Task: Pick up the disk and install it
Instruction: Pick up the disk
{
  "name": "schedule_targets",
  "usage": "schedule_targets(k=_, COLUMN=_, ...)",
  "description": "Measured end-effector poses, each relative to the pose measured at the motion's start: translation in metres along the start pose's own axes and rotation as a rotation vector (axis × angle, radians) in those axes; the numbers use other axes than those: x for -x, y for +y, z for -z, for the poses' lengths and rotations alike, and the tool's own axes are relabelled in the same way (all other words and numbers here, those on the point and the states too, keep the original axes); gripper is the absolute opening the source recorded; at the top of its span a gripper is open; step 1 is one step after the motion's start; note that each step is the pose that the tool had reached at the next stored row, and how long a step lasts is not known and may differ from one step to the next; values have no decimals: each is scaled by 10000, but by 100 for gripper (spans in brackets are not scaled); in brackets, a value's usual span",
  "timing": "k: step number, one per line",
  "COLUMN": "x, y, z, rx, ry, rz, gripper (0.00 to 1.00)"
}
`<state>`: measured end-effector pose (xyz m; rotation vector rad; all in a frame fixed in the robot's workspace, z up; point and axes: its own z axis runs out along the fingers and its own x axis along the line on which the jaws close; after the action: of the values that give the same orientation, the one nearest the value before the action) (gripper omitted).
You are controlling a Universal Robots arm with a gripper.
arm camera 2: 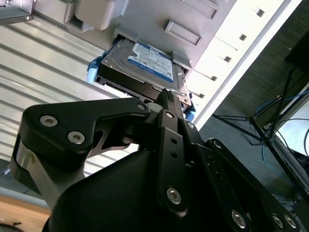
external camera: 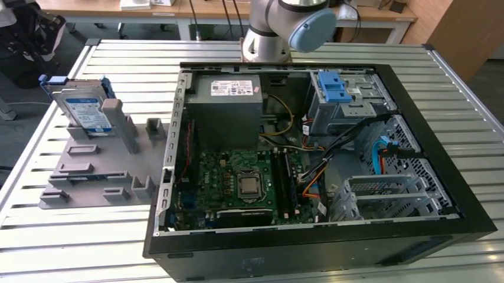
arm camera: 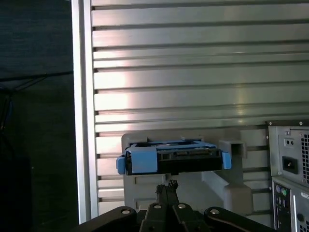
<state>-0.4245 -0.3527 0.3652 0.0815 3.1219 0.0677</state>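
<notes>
The disk (external camera: 87,111) stands on edge in a grey holder (external camera: 102,171) at the exterior view's left, leaning against an upright post. It is silver-grey with a white-and-blue label and a blue frame. In the second wrist view the disk (arm camera 2: 145,65) shows its labelled face. In the first wrist view the disk (arm camera: 174,159) shows its blue-framed edge. My gripper (arm camera: 167,186) is shut with nothing between its black fingers. It hangs a short way off the disk, pointed at it and not touching it. In the second wrist view my gripper (arm camera 2: 166,96) ends just short of the disk's edge.
An open black computer case (external camera: 441,147) lies on the slatted metal table (external camera: 441,76) at the exterior view's right. Inside are a grey power-supply box (external camera: 228,106), a motherboard (external camera: 244,183) and a metal drive cage with a blue latch (external camera: 334,88). The arm's base (external camera: 275,29) stands behind the case.
</notes>
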Motion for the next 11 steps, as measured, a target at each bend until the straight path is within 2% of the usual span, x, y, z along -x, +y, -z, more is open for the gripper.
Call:
schedule_targets(k=7, x=0, y=0, z=0, rx=16, ry=44, rz=1008, gripper=11)
schedule_targets(k=11, x=-7, y=-2, z=-1, rx=23, ry=58, rz=1353, gripper=11)
